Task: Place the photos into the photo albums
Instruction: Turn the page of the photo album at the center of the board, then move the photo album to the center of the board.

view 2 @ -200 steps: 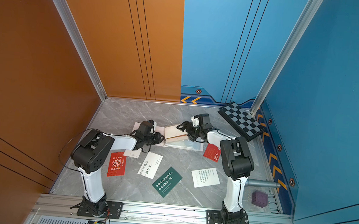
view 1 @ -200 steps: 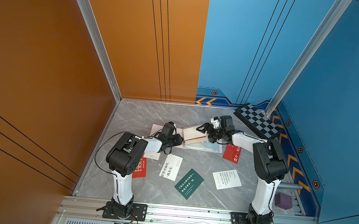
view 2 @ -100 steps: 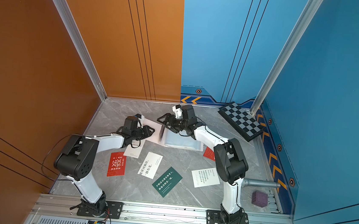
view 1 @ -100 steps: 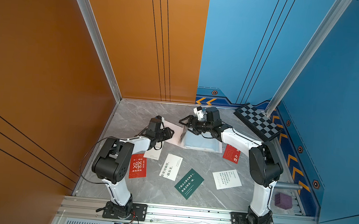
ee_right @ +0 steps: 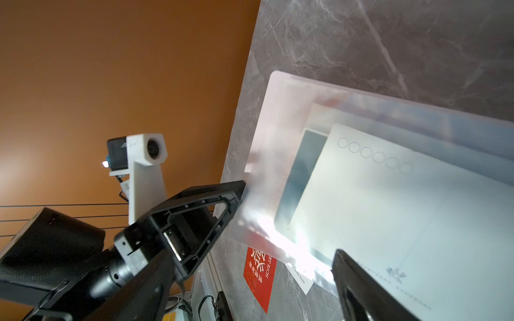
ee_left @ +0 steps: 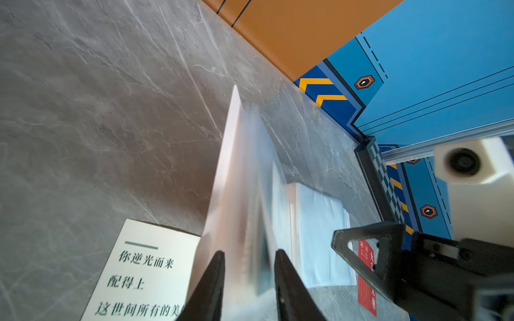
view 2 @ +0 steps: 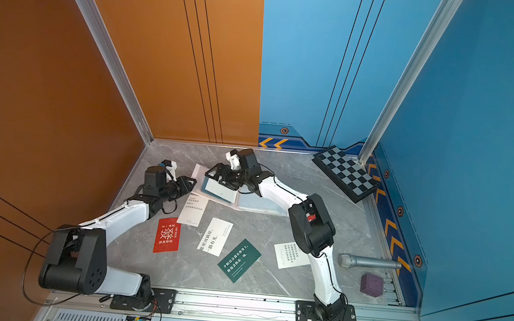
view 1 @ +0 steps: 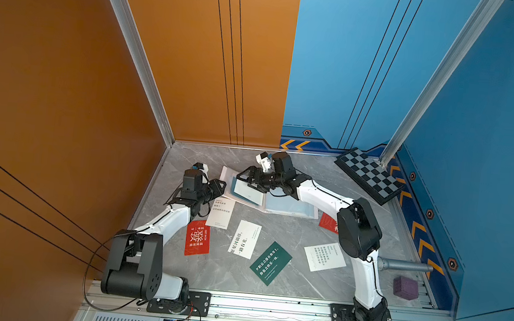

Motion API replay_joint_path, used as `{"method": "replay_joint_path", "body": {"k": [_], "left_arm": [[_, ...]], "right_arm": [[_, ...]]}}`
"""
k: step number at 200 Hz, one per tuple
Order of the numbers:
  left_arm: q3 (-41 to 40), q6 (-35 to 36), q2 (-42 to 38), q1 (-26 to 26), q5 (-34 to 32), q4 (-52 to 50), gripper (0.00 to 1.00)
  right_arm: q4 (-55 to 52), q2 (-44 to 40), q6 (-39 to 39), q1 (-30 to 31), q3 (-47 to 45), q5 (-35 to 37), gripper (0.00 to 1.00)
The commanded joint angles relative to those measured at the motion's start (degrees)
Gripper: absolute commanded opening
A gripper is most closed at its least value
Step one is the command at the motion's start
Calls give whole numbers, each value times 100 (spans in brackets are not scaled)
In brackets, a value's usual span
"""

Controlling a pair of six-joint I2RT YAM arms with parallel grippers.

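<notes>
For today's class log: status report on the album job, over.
Left gripper: jaws shut on photo album cover. Right gripper: jaws open over white card on its page. Right arm hides part of red card.

In both top views the whole worktop is seen steeply from high above its front. The photo album is shared at close range by the wrist views, faced toward the blue wall (left) and the orange wall (right).
</notes>
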Motion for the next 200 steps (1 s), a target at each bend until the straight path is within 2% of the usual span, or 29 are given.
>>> {"method": "replay_joint_path", "body": {"k": [1,28,61,82,103,131,141,159,200], "left_arm": [[-98,294,-414,35,-262,-670,33],[-124,399,-736,-172,-343,-1012,33],[95,674,-660,-855,-529,-1599,33],[176,672,-467,-1278,-598,-1721,34],[432,621,-127,-1643,-545,-2089,34],[713,571,431,-2138,-482,-2301,34],[772,582,676,-2204,-468,-2301,35],[846,538,998,-2226,-487,-2302,35],[884,469,1325,-2194,-661,-2301,35]], "right_arm": [[-341,-247,-391,-162,-152,169,91],[-410,-753,-620,-504,-908,272,91],[-526,-1419,-858,-959,-2135,328,87],[-998,-1871,-1239,-1108,-2690,360,85],[-1792,-2135,-1786,-1111,-2839,469,81],[-1883,-2233,-1868,-1005,-3126,527,69],[-1875,-2119,-1905,-925,-3114,506,67],[-1810,-1886,-1895,-815,-3076,530,55],[-1579,-1547,-1838,-786,-3046,812,48]]}}
